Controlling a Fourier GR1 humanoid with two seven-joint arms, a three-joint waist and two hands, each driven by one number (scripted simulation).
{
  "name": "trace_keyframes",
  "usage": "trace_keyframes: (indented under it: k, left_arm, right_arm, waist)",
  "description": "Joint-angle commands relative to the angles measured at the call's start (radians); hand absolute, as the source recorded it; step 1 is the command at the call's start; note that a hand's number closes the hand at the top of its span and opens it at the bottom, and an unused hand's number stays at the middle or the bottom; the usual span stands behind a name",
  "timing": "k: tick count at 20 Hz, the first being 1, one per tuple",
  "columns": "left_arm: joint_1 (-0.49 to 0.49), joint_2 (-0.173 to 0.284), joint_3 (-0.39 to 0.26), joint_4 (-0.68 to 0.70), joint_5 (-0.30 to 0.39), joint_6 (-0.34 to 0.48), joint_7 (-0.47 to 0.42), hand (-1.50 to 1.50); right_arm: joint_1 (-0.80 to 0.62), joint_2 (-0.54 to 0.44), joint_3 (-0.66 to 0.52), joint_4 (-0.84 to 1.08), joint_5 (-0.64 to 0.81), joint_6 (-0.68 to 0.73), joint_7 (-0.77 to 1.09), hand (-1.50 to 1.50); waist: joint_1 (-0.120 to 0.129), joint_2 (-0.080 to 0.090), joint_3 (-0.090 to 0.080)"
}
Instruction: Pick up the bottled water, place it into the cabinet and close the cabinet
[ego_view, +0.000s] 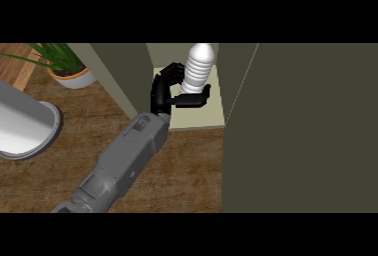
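Note:
The bottled water (199, 65), white and ribbed, stands upright inside the open cabinet, above its pale shelf (203, 119). My left hand (164, 95) sits to the bottle's left. Its fingers curl round the far left side and its thumb (193, 100) crosses under the bottle's lower end, hiding the base. The grey forearm (125, 155) runs in from the lower left. The cabinet's dark olive door (114, 75) stands open at the right of the opening. My right hand does not show.
A broad dark olive cabinet door (310, 125) fills the right side. A large grey cylinder (22, 125) lies at the left edge on the wooden counter (184, 170). A potted plant (70, 70) stands at the back left.

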Motion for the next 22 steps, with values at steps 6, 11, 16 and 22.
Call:
trace_keyframes:
  k: [6,11,16,22]
  left_arm:
    - [-0.167,0.006,-0.037,0.278,-0.130,0.265,0.017,1.50]
    - [-0.203,0.008,-0.017,0.375,-0.140,0.271,-0.016,-1.50]
    - [-0.235,0.059,0.028,0.365,-0.117,0.208,-0.069,-1.50]
    - [-0.226,0.001,0.161,0.190,-0.003,0.104,-0.265,1.50]
  right_arm:
    - [0.060,-0.002,0.029,-0.104,-0.050,0.025,0.014,-1.50]
    - [0.005,-0.012,-0.043,-0.042,-0.102,0.060,-0.011,-1.50]
    - [0.052,-0.017,-0.027,-0.086,-0.074,0.073,-0.009,-1.50]
    - [0.025,-0.013,-0.055,-0.039,-0.090,0.088,-0.033,-1.50]
  waist:
    - [-0.017,0.005,0.000]
    - [-0.011,0.019,0.000]
    - [-0.013,0.016,-0.002]
    - [0.007,0.011,-0.003]
